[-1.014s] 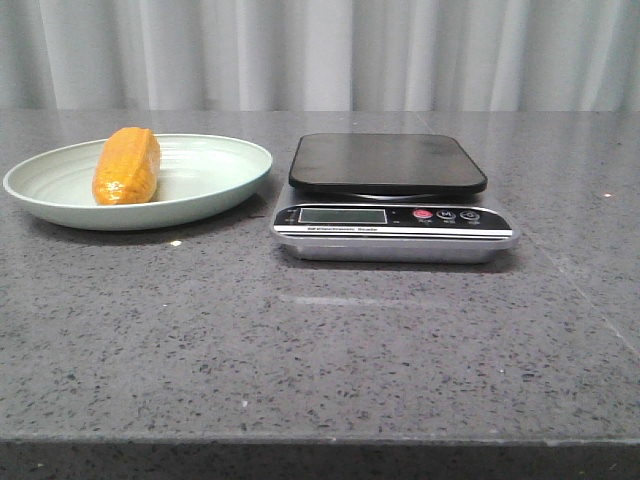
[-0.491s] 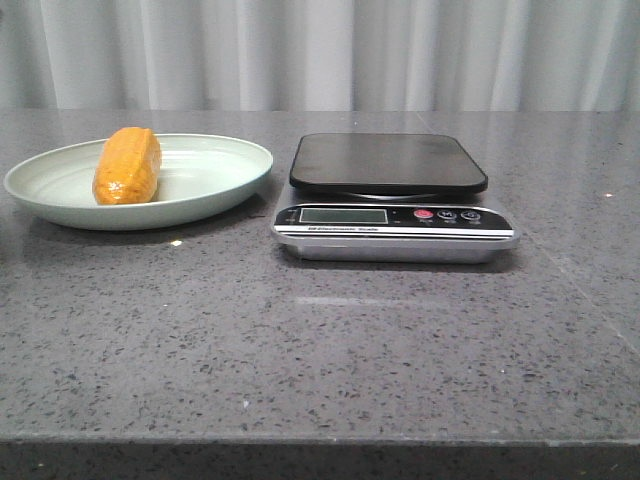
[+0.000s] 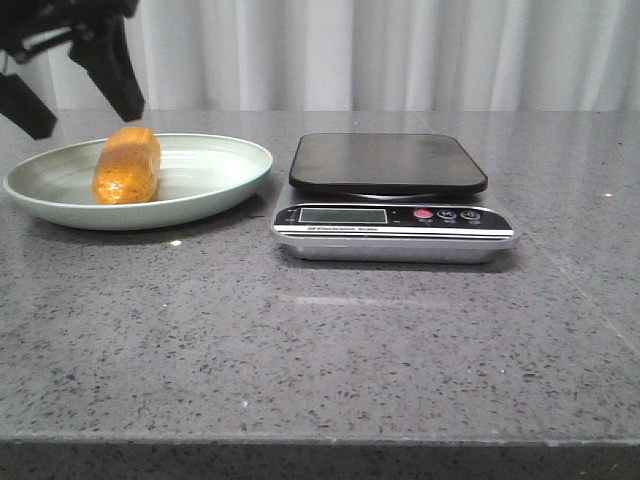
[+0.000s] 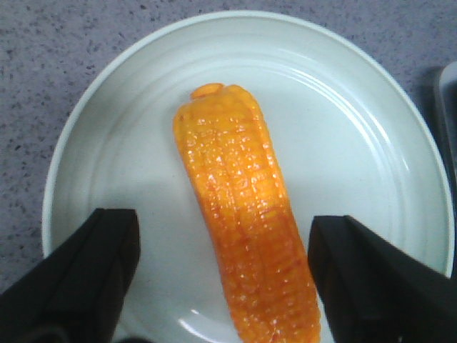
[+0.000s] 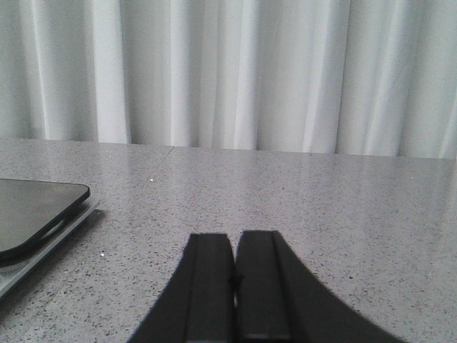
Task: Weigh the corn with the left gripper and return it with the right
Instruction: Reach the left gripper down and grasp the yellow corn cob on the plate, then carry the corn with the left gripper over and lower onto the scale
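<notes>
Corn (image 4: 245, 220) lies on the pale green plate (image 4: 371, 121), centre-left of your front view, its long axis running up the left wrist frame between the spread fingers (image 4: 78, 279) of the left gripper (image 4: 225, 275). You straddle it across its width. The right gripper (image 5: 233, 286), fingers pressed together, sits well away beyond the scale (image 3: 390, 195).

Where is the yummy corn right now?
The corn lies on the pale green plate at the table's left side, left of the kitchen scale. The open left gripper hangs just above it, not touching.
</notes>
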{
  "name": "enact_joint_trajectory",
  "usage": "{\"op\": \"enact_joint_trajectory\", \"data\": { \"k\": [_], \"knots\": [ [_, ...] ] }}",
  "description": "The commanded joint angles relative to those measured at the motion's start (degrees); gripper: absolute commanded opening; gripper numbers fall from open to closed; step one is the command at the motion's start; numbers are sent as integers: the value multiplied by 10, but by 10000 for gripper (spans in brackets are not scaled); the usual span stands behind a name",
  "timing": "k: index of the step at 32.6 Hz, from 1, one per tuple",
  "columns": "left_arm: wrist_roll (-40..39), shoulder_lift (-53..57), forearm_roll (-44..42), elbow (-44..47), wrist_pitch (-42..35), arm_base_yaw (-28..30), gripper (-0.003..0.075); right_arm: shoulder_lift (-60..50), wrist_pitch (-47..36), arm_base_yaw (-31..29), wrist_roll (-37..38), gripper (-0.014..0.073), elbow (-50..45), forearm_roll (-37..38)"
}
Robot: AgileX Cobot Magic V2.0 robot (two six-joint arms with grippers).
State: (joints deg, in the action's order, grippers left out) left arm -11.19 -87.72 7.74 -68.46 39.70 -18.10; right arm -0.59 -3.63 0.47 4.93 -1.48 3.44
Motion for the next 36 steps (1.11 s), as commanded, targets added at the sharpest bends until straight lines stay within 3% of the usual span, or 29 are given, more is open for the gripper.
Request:
{"op": "enact_joint_trajectory", "data": {
  "k": [1,10,18,20,27,36],
  "knots": [
    [-12,-5,8,-36,-16,-11,547,-10,-47,-2,-6,152,4,-3],
    [-54,-63,4,-82,20,-12,538,-10,-47,-2,-6,152,4,-3],
    [-53,-96,-21,-120,31,-12,299,-10,-47,-2,-6,152,4,-3],
    [-53,-96,-24,-126,30,-12,272,-10,-47,-2,-6,152,4,-3],
    [-53,-96,-24,-190,54,-42,262,-10,-47,-2,-6,152,4,-3],
    [-64,-114,-24,-272,38,-143,263,-10,-47,-2,-6,152,4,-3]
  ]
}}
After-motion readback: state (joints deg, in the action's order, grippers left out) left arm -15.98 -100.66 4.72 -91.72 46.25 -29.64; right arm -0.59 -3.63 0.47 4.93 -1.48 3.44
